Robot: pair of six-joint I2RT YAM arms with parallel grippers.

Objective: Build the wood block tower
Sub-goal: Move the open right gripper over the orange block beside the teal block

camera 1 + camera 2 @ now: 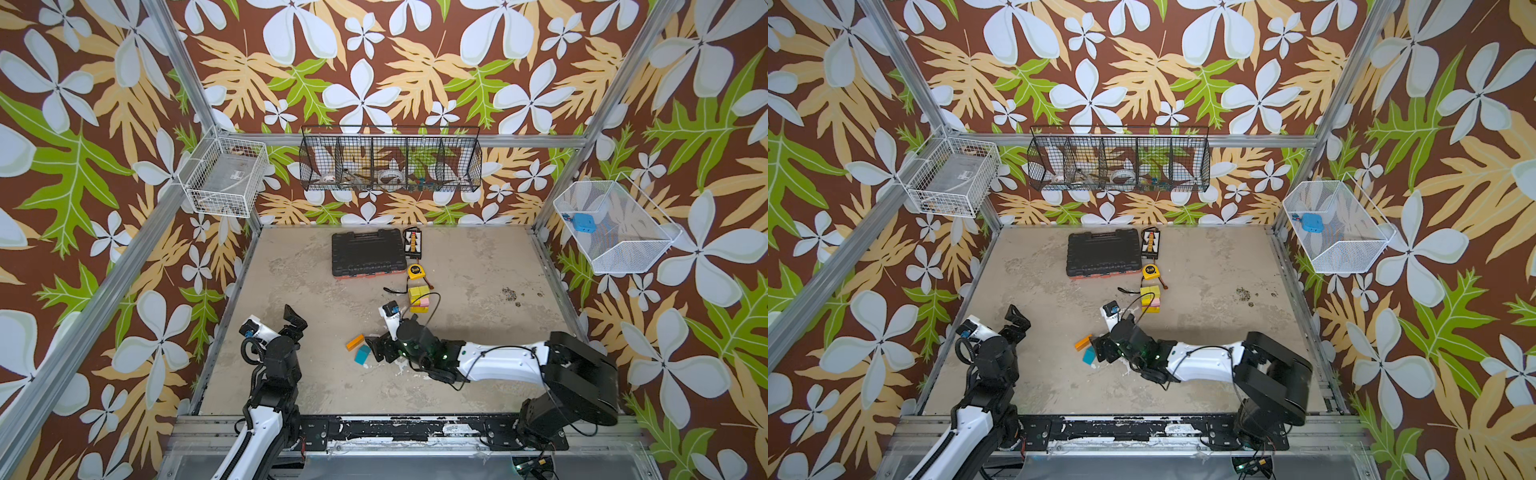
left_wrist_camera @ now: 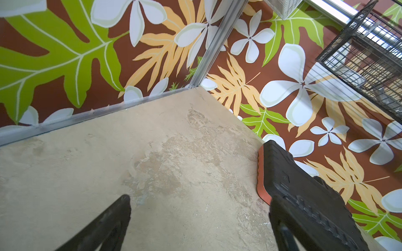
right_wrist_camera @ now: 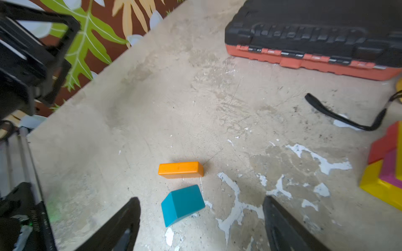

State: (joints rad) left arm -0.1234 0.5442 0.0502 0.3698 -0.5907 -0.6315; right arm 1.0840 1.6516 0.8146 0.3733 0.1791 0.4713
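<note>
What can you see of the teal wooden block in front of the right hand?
The teal painted wooden block is a small solid piece with flat, smooth faces and crisp edges, unmarked. It lies on the worn beige tabletop, skewed to the orange wooden bar beside it, a narrow gap between them. The open right hand points at it without touching.

tower (image 3: pixel 382 173) cut off at the edge, probably half hidden.

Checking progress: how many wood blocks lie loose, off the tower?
2: an orange bar and a teal block, side by side, nearer the robot than the tower. The right arm may hide others.
</note>
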